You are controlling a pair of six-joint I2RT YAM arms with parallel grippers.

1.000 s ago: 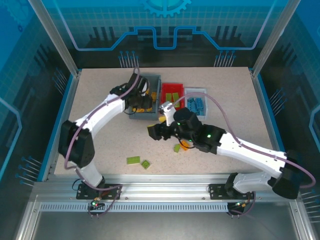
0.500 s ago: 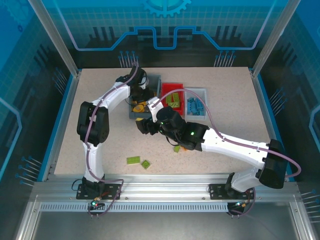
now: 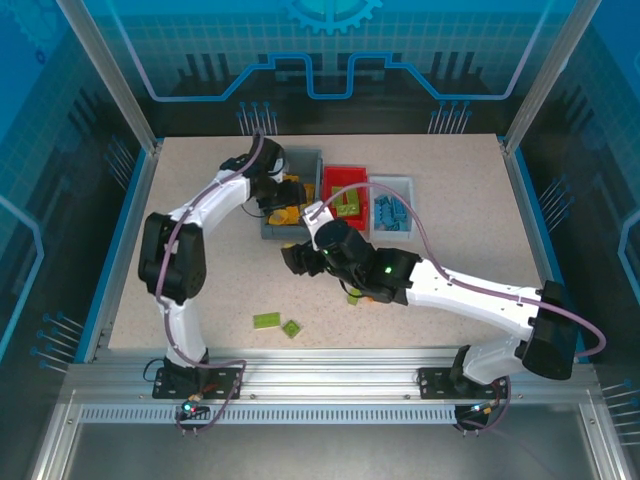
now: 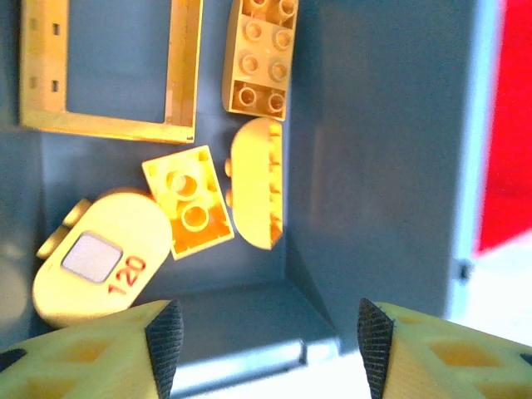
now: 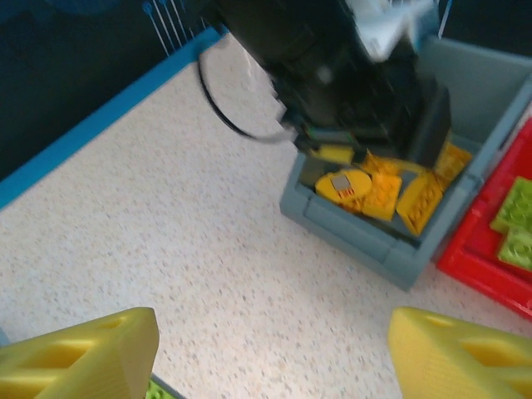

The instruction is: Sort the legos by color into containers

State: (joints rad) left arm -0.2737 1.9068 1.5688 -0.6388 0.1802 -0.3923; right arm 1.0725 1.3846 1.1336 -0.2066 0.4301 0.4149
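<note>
Left gripper now wider over gray bin

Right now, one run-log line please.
left pincer: open, empty, above gray plastic bin holding yellow studded bricks | right pincer: open, empty, over speckled tabletop | loose: lime green bricks

We see the yellow legos as glossy moulded plastic, studs catching the light; one rounded piece carries a matt grey label. The gray bin around them looks like smooth satin plastic, the red bin shinier. The tabletop is matt, speckled laminate. The pads of the left gripper look black and finely ribbed, and the frame rail is brushed metal.
</note>
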